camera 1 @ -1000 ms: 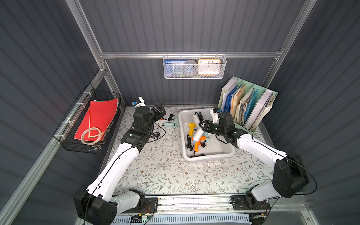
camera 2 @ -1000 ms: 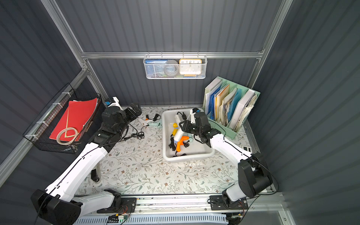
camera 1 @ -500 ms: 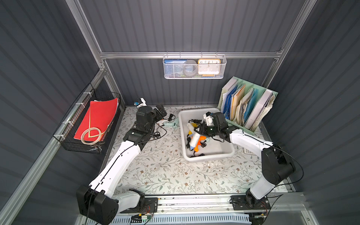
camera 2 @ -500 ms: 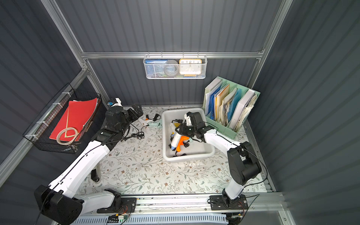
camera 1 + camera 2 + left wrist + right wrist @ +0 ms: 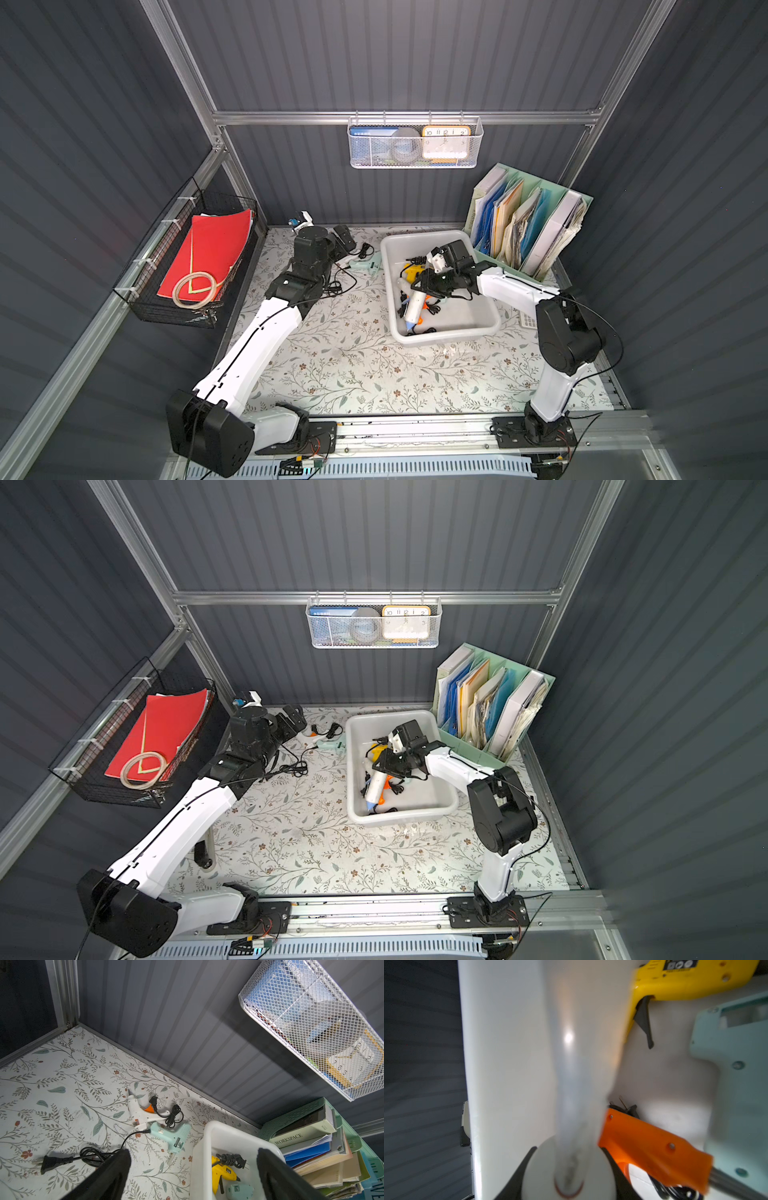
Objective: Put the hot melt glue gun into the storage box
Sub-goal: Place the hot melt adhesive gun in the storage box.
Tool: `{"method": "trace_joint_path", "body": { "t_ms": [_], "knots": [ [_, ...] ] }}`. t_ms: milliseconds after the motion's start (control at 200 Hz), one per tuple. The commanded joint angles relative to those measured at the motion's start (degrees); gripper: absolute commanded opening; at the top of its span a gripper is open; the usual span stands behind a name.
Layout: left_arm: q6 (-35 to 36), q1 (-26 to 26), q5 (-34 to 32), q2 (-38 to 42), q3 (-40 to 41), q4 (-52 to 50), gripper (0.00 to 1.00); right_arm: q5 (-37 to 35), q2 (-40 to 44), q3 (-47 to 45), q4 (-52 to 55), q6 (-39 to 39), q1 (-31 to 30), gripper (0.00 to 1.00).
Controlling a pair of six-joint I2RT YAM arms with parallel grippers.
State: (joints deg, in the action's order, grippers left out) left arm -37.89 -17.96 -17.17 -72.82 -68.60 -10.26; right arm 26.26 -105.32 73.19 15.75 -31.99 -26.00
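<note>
Inside the storage box (image 5: 469,322), right hand (image 5: 566,1169) grips a white glue gun (image 5: 413,305); left hand (image 5: 192,1164) gapes, top views hiding both.

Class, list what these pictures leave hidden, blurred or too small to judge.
- Right wrist view: glue stick blurred; the fingers' contact unclear.
- Both top views: right gripper covers the white glue gun's handle.
- Left wrist view: storage box cut off by the edge.
- Top view: clock face half behind mesh.
</note>
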Motion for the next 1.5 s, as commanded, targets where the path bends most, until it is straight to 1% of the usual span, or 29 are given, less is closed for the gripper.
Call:
{"method": "trace_joint_path", "body": {
  "t_ms": [0,90,320,445,485,505,660,820,891,981,996,1016,1026,1181,1251,1326,1461,1491],
  "knots": [
    [0.97,0.61,-1.60,-1.59,-1.71,-1.83,1.00,-0.73,-1.14,1.25,4.87,1.03,-0.10,0.09],
    [0.65,0.97,-1.68,-3.13,-2.83,-3.73,1.00,-2.68,-1.15,1.59,6.31,1.47,-0.10,0.15],
    [-0.61,2.11,-0.13,-5.62,-3.91,-5.56,1.00,-8.95,0.94,2.79,10.00,3.90,-0.10,0.43],
    [-0.73,2.64,0.09,-6.19,-3.90,-5.97,1.00,-11.45,2.56,3.08,12.20,4.83,-0.10,0.55],
    [-0.71,2.82,0.08,-6.24,-3.91,-6.21,1.00,-11.50,3.10,3.09,12.46,5.01,-0.08,0.58],
    [-0.70,2.90,0.02,-6.30,-3.91,-6.37,1.00,-13.70,3.40,3.02,12.47,5.01,-0.02,0.60],
    [-0.43,3.43,-1.06,-6.63,-3.79,-7.81,1.00,-16.96,5.67,2.45,12.86,5.31,0.03,0.68],
    [-0.09,4.06,-2.23,-7.94,-3.63,-9.35,1.00,-20.57,7.98,2.04,13.68,6.03,-0.02,0.72],
    [-0.08,4.41,-2.43,-8.98,-3.79,-10.10,1.00,-22.12,9.34,1.49,13.55,6.54,0.00,0.76],
    [-0.18,4.85,-2.66,-11.09,-4.34,-11.59,1.00,-24.89,11.73,0.22,13.01,6.91,0.03,0.86],
    [-0.24,4.91,-2.61,-11.46,-4.56,-11.84,1.00,-25.36,12.18,-0.03,12.86,6.97,0.07,0.89],
    [-0.17,5.01,-2.62,-12.00,-4.86,-12.27,1.00,-26.01,12.86,-0.45,12.56,7.08,-0.01,0.97],
    [-0.30,5.03,-2.61,-12.37,-4.98,-12.47,1.00,-26.15,13.21,-0.60,12.38,7.15,0.05,0.98],
    [-0.56,5.80,-2.26,-18.19,-7.94,-15.38,1.00,-30.80,18.44,-3.34,10.60,7.88,0.08,0.99],
    [-0.60,6.32,-1.93,-20.96,-8.88,-15.81,1.00,-32.56,20.86,-5.00,7.04,8.19,0.08,0.99],
    [-0.54,7.20,-0.18,-24.31,-10.09,-16.30,1.00,-34.72,23.82,-7.47,4.10,8.21,0.08,0.99],
    [1.07,9.04,4.55,-30.57,-11.82,-16.37,0.92,-37.87,28.40,-10.65,0.43,7.87,0.07,0.99],
    [1.68,9.50,5.54,-31.94,-14.51,-16.93,0.90,-38.35,29.22,-11.16,-0.21,7.91,0.08,0.99]
  ]
}}
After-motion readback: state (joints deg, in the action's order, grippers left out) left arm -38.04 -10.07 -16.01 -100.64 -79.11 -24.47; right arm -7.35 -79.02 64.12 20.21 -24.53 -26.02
